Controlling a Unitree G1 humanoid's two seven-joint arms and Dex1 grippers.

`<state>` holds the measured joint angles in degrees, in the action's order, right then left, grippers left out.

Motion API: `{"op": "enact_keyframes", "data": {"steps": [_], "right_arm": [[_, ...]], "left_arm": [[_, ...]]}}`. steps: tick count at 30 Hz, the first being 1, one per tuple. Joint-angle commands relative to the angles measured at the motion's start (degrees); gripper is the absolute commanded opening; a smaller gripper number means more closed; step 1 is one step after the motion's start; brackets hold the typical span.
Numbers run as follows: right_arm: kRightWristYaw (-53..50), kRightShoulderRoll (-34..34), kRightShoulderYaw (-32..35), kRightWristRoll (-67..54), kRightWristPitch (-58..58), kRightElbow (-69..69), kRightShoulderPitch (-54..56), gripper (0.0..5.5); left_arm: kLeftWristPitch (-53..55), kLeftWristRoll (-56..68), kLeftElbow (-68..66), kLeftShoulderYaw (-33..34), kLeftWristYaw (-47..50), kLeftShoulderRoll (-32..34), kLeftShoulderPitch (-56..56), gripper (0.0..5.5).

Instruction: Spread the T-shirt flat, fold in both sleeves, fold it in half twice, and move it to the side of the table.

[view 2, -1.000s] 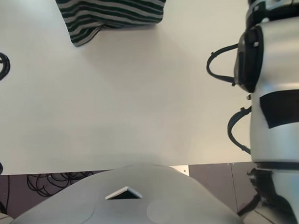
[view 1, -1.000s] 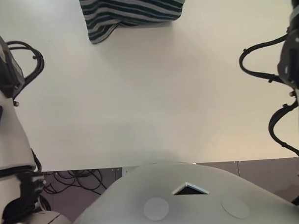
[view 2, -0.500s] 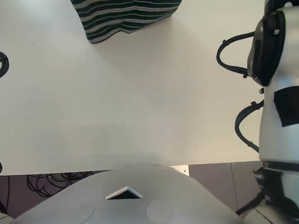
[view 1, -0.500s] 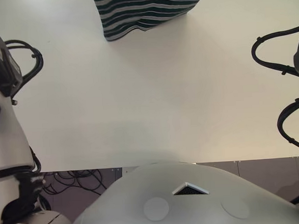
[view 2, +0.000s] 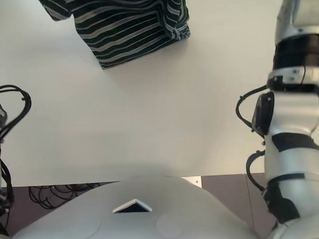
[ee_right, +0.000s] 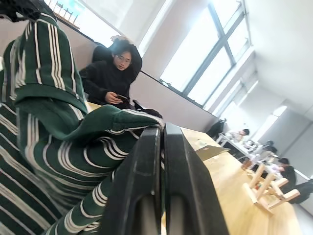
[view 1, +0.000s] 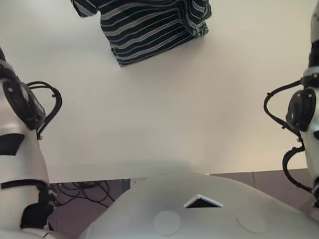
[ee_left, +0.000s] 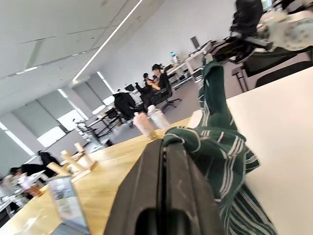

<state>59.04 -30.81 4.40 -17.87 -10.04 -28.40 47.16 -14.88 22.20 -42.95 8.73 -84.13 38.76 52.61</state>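
Observation:
The dark green T-shirt [view 1: 151,25] with thin white stripes hangs over the far middle of the white table [view 1: 159,114]; its lower hem rests on or just above the tabletop, and I cannot tell which. A sleeve sticks out at its left. In the left wrist view my left gripper [ee_left: 164,144] is shut on a bunched fold of the T-shirt [ee_left: 220,147]. Farther off, the right gripper [ee_left: 244,24] holds the other end. In the right wrist view my right gripper [ee_right: 161,128] is shut on a fold of the T-shirt [ee_right: 49,122].
The table's front edge [view 1: 161,175] runs just ahead of me, with black cables [view 1: 83,190] on the floor below it. My two forearms stand at the left and right sides of the table. People sit at desks in the room behind.
More of the T-shirt hangs into view, its hem lower and nearer to me, with a sleeve now showing at left. Both forearms have shifted and stand more upright at the table's sides.

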Motion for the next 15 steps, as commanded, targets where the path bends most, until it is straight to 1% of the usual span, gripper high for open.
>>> {"op": "enact_keyframes", "data": {"steps": [1,4,8,12,15], "right_arm": [[18.96,-11.04,0.05,-11.12,12.13,18.25,-20.71,0.01],[28.06,-17.33,-2.79,-13.63,17.60,27.43,-33.80,0.01],[32.57,-22.22,-7.80,-11.58,20.90,37.42,-46.76,0.01],[32.97,-25.02,-10.93,-10.67,23.11,44.31,-52.94,0.01],[30.55,-23.97,-13.48,-10.14,25.55,48.41,-54.69,0.01]], "left_arm": [[8.53,4.94,35.37,-6.31,-6.15,4.23,-31.63,0.00],[7.06,0.53,43.24,-9.54,-6.45,6.48,-45.65,0.00],[1.74,-9.03,46.53,-14.05,-4.86,9.83,-60.16,0.00],[-2.03,-16.09,46.48,-17.24,-2.11,12.59,-66.76,0.00],[-2.83,-20.08,44.70,-18.85,-1.37,16.22,-69.43,0.00]]}}
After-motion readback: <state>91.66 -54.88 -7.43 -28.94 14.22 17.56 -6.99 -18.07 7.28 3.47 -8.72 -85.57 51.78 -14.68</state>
